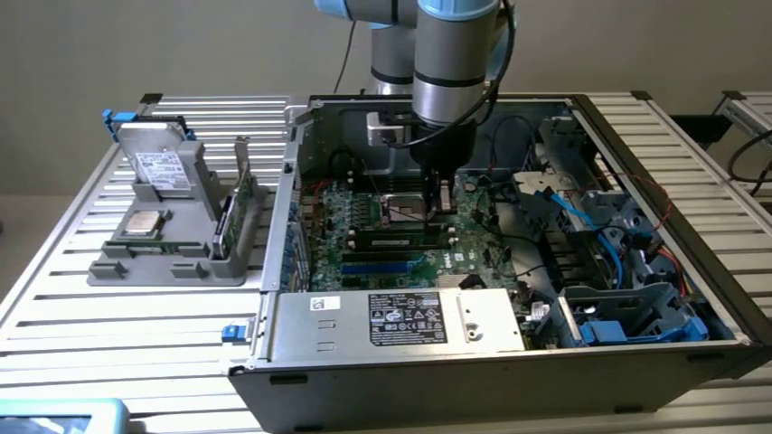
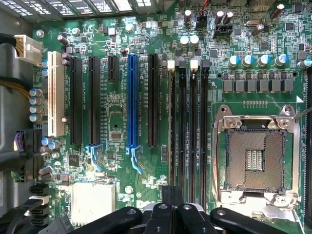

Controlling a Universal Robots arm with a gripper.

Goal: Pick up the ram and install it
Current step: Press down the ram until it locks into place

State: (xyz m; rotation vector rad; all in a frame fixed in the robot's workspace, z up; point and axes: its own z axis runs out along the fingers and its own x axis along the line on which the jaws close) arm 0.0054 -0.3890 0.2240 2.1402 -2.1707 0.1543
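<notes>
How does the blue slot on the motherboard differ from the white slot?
The blue slot is longer and narrower, while the white slot is shorter and wider. The blue slot ends in a blue latch; the white slot shows no latch. Both are empty and lie parallel on the green motherboard.
</notes>
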